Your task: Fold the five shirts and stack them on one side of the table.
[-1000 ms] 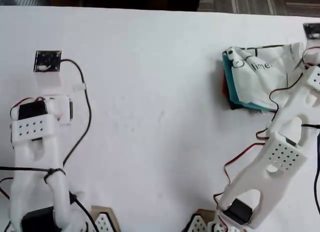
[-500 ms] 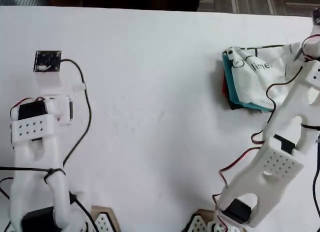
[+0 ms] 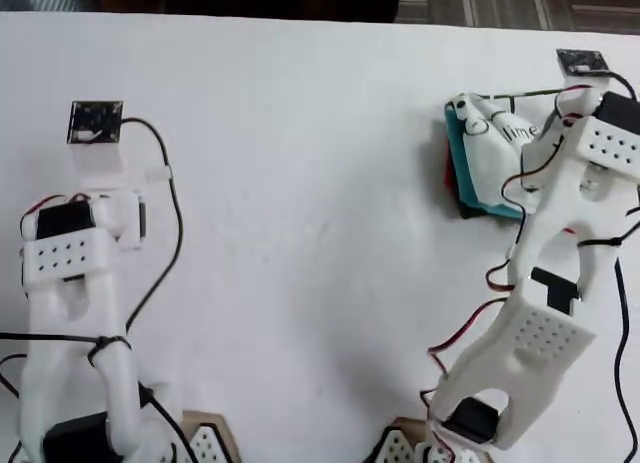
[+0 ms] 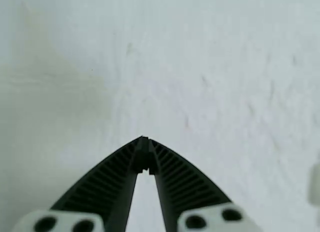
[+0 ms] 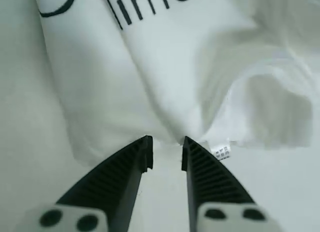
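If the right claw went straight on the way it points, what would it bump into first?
Most likely the white shirt: its crumpled edge lies just ahead of the right gripper, though depth is hard to judge.

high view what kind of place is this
Probably a robotics lab or test bench: a left arm and a right arm with exposed wires stand at a white-covered table, with a stack of shirts at one side.

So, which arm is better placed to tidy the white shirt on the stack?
Right. The right gripper hangs open at the edge of the white shirt; the left gripper is shut over bare table, away from the stack.
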